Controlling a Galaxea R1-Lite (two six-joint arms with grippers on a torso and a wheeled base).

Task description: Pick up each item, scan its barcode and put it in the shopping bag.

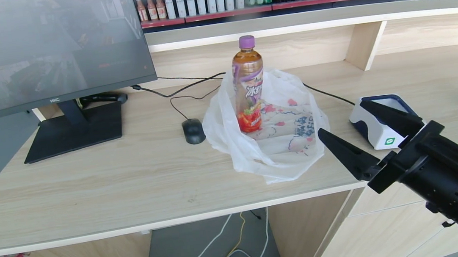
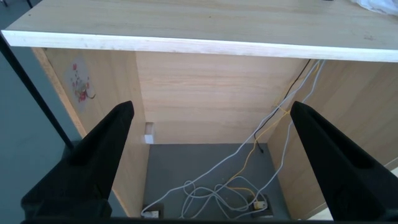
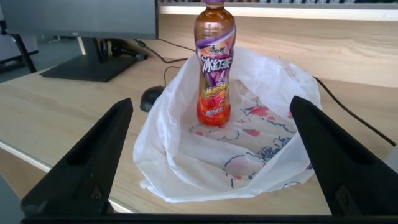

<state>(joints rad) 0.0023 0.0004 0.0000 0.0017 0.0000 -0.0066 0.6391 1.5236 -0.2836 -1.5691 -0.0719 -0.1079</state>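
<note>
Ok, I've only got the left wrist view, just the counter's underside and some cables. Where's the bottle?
Observer: The bottle stands upright inside the open shopping bag on the counter.
Operator: Is the right gripper holding anything?
Observer: No. The right gripper is open and empty, at the bag's right side and pointing toward it, clear of the bottle.
Operator: And the scanner?
Observer: The scanner sits on the counter to the right of the bag, partly hidden by that gripper.
</note>
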